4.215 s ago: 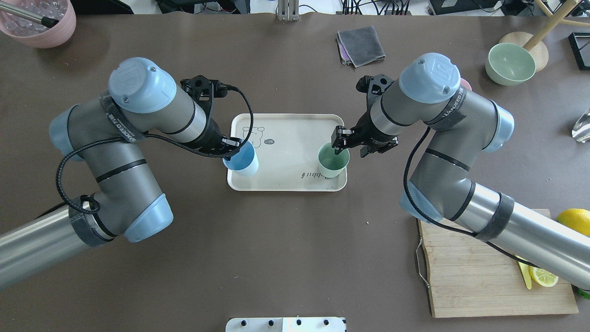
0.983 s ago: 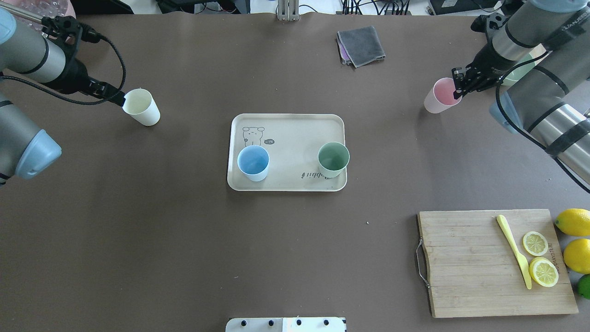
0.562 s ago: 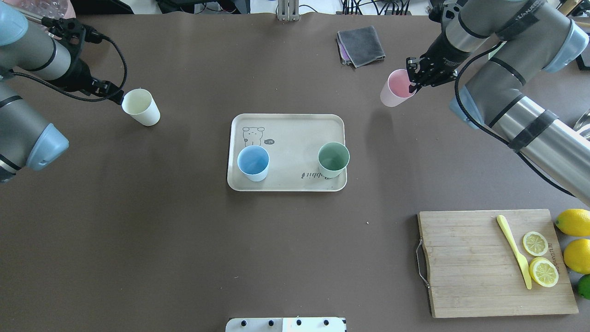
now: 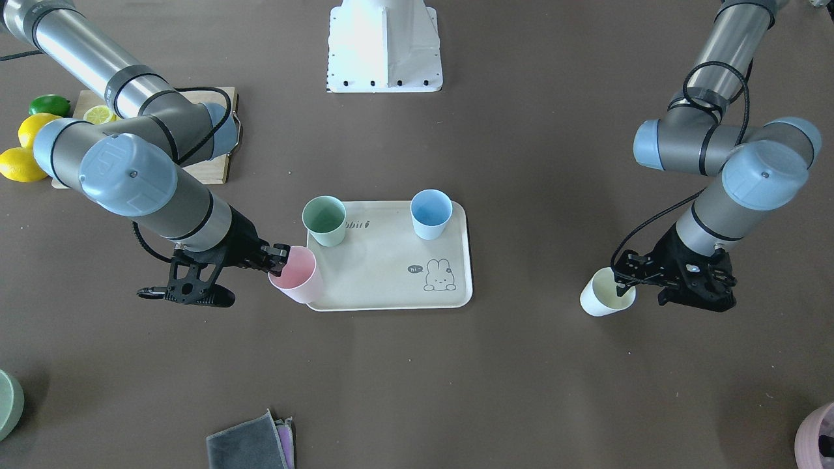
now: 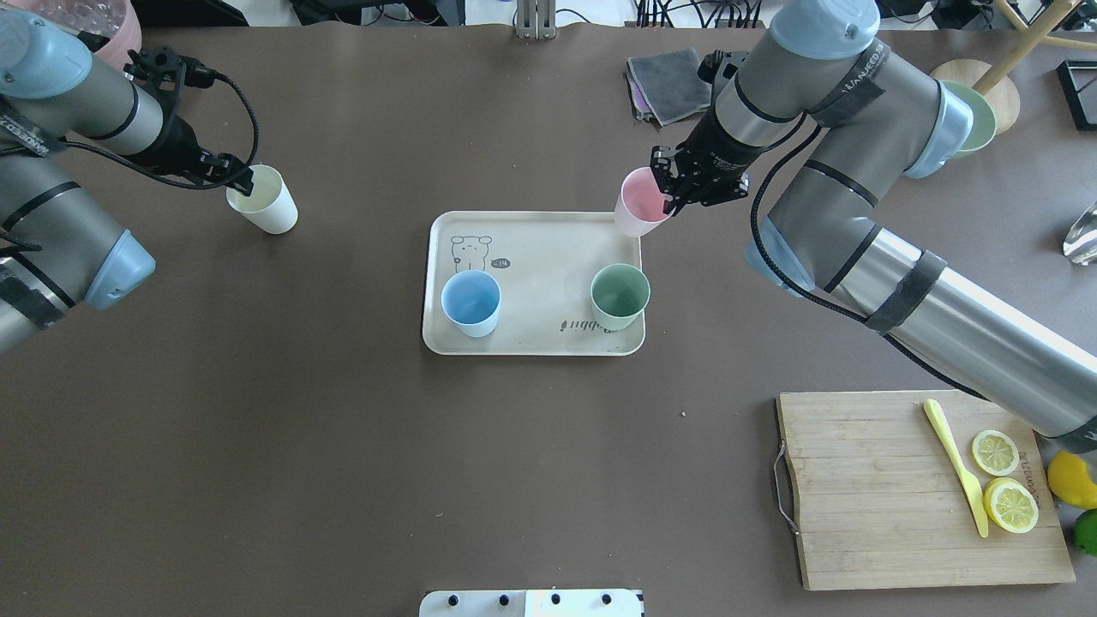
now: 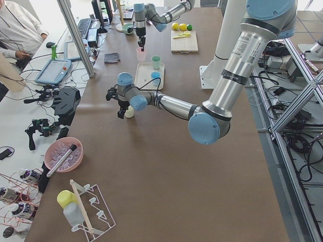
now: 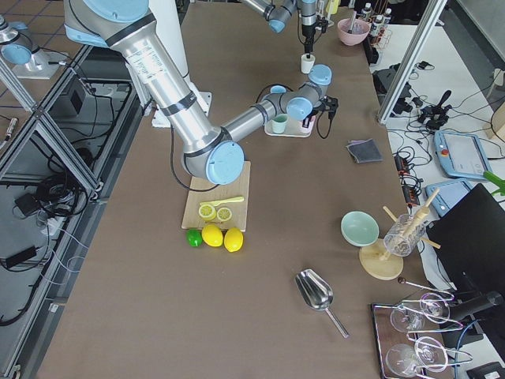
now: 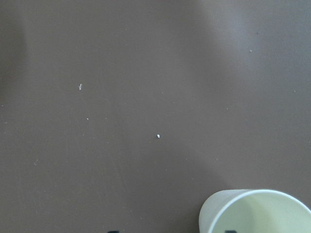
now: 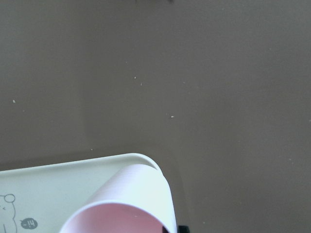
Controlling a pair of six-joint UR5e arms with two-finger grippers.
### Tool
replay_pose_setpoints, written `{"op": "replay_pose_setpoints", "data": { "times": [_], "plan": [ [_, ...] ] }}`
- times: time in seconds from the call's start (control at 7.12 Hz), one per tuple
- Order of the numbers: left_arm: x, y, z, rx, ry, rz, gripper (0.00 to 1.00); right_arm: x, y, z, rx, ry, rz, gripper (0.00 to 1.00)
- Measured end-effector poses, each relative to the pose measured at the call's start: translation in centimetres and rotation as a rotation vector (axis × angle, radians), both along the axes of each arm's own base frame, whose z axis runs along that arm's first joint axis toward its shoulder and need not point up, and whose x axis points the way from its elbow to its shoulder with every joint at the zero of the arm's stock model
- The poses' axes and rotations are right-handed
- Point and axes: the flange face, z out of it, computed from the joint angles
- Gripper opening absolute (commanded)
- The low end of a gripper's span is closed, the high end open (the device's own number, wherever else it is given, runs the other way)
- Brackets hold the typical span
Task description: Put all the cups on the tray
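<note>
The beige tray (image 5: 548, 248) lies mid-table with the light blue cup (image 5: 470, 302) and the mint green cup (image 5: 620, 296) standing on it. My right gripper (image 5: 664, 193) is shut on the rim of the pink cup (image 5: 638, 214) and holds it tilted over the tray's far right corner; it also shows in the front view (image 4: 296, 275). The cream-yellow cup (image 5: 261, 199) stands on the table far left of the tray. My left gripper (image 5: 246, 182) is open, with one finger inside the cup's rim and one outside.
A wooden cutting board (image 5: 866, 497) with lemon slices and a yellow knife lies front right, with lemons beside it. A grey cloth (image 5: 671, 84) and a sage-green bowl (image 5: 980, 128) lie at the back right. A pink container (image 5: 116, 38) stands at the back left.
Both grippers left the blue and green cups on the tray. My right gripper took the pink cup and carried it left to the tray's corner. My left gripper moved onto the cream cup's rim.
</note>
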Motion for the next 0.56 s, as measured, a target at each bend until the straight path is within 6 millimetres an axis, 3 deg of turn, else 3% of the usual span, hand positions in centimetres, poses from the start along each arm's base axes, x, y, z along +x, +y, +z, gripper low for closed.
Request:
{"op": "replay_pose_setpoints", "data": {
  "times": [0.14,0.42,0.56],
  "plan": [
    [0.6,0.4,-0.2,-0.007,0.018,0.005,0.0,-0.6,0.5,-0.3,0.001,0.0,0.0,0.0],
    [1.4,0.7,-1.2,-0.005,0.037,0.011,0.0,-2.5,1.7,-1.1,0.0,0.003,0.0,0.0],
    [2.2,0.2,-4.4,-0.017,0.064,0.0,0.0,-3.7,2.5,-1.5,-0.002,0.006,0.001,0.98]
  ]
}}
